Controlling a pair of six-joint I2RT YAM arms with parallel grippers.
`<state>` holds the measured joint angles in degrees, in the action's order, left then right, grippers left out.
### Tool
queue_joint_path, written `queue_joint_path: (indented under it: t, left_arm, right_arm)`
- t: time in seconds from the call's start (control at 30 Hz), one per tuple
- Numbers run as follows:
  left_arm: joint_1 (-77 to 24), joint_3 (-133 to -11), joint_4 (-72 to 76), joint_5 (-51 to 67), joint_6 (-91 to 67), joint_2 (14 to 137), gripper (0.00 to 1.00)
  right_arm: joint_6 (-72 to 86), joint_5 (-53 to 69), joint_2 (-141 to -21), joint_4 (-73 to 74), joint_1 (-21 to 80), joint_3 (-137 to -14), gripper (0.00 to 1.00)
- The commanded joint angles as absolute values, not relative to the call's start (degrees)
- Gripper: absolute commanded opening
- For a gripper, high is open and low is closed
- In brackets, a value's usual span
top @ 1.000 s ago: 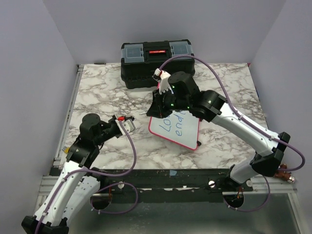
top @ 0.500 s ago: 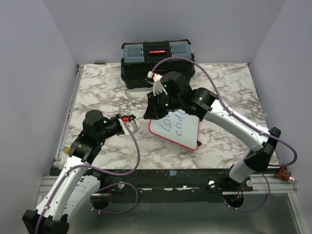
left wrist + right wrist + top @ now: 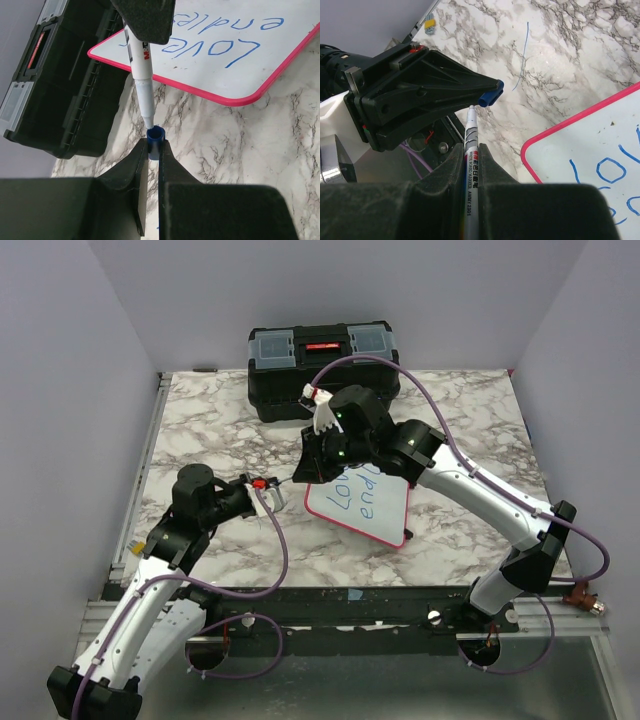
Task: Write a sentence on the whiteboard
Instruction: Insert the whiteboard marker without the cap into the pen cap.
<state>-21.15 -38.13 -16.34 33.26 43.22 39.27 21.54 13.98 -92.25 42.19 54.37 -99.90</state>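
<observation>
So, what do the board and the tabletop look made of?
Board: smooth white face, likely coated, holding blue writing; pink-red rim looks plastic. Tabletop: grey-white marble veining, smooth; real stone or printed laminate, cannot tell.

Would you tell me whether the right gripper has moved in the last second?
Yes. Against the black toolbox, the right gripper has shifted left, toward the left gripper.

Marble-patterned table with whiteboard and black toolbox

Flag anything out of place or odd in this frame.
A thin blue marker stroke runs across the marble tabletop, beside the whiteboard, not on it: stray ink. Nothing else stands out.
</observation>
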Motion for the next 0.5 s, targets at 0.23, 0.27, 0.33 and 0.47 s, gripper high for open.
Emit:
queue_joint_path:
  t: [0.23, 0.27, 0.33, 0.47]
  left_arm:
    - [-21.5, -39.4, -14.7, 35.7, 42.0, 38.2, 0.00]
    - [-21.5, -39.4, -14.6, 35.9, 42.0, 38.0, 0.00]
    - [-21.5, -39.2, -14.1, 36.3, 41.8, 37.7, 0.00]
    - [-21.5, -39.1, -13.8, 36.6, 41.6, 37.6, 0.00]
  right_arm:
    - [23.0, 11.6, -93.9, 40.3, 54.5, -98.2, 0.01]
    - [23.0, 11.6, -94.0, 40.2, 54.5, -98.1, 0.01]
    - [23.3, 11.4, -94.1, 39.9, 54.5, -97.7, 0.01]
    - [23.6, 11.2, -94.3, 39.4, 54.5, -97.0, 0.01]
